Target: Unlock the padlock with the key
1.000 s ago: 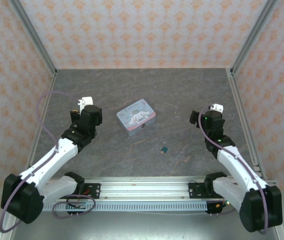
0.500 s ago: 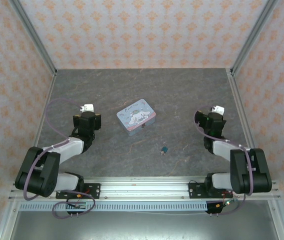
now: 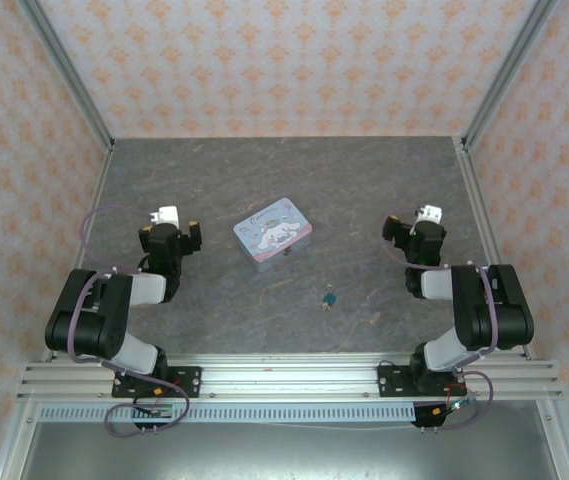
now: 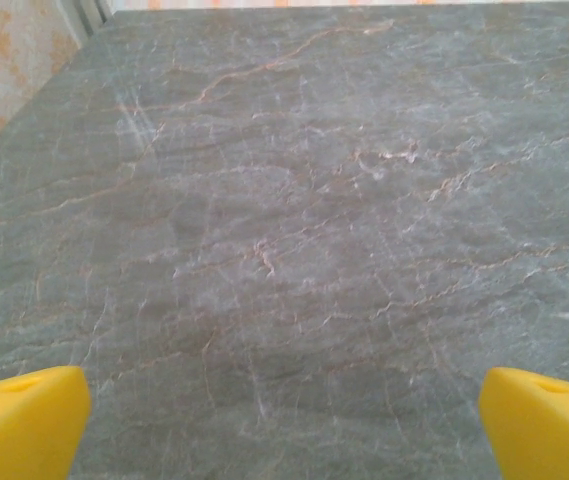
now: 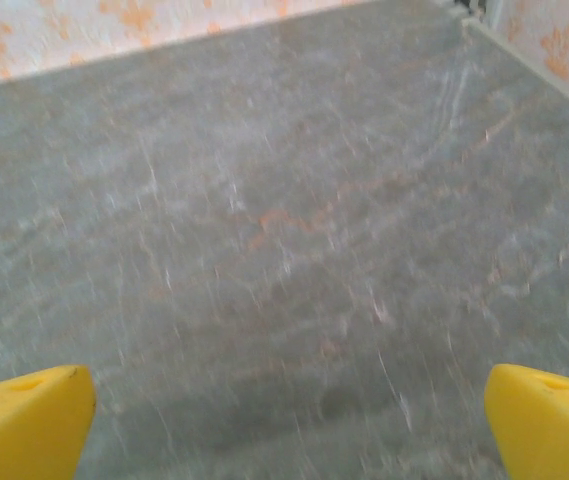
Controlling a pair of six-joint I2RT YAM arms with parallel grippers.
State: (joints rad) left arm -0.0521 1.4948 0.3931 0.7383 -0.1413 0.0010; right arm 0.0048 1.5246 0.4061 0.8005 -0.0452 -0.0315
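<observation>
The bench (image 3: 364, 190) was a flat slab with a grey, marble-like finish, crossed by thin pale and rust-coloured veins. It was matte in the wrist views. Wallpapered walls (image 3: 284, 70) with an orange motif closed its far, left and right edges, and a ribbed aluminium rail (image 3: 284, 375) ran along the near edge.

The tiny dark teal-blue padlock (image 3: 331, 296) lay flat on the bare bench, a little right of centre and towards the near edge. It was apart from the light-blue rectangular cartoon-print tin (image 3: 272, 232), which sat skewed near the middle. A pale speck touched the padlock's near side. At that size I could not tell whether it was the thin silvery key.

Both arms were folded low near the near edge. The left gripper (image 3: 172, 232) sat by the left edge and the right gripper (image 3: 411, 232) by the right edge, each well apart from the padlock. In the wrist views the left gripper (image 4: 284, 430) and the right gripper (image 5: 284, 420) were spread wide. Their blunt yellow fingertips (image 4: 19, 420) (image 5: 544, 415) sat in opposite lower corners and held nothing. Open stone stretched ahead of both to the far edge.
</observation>
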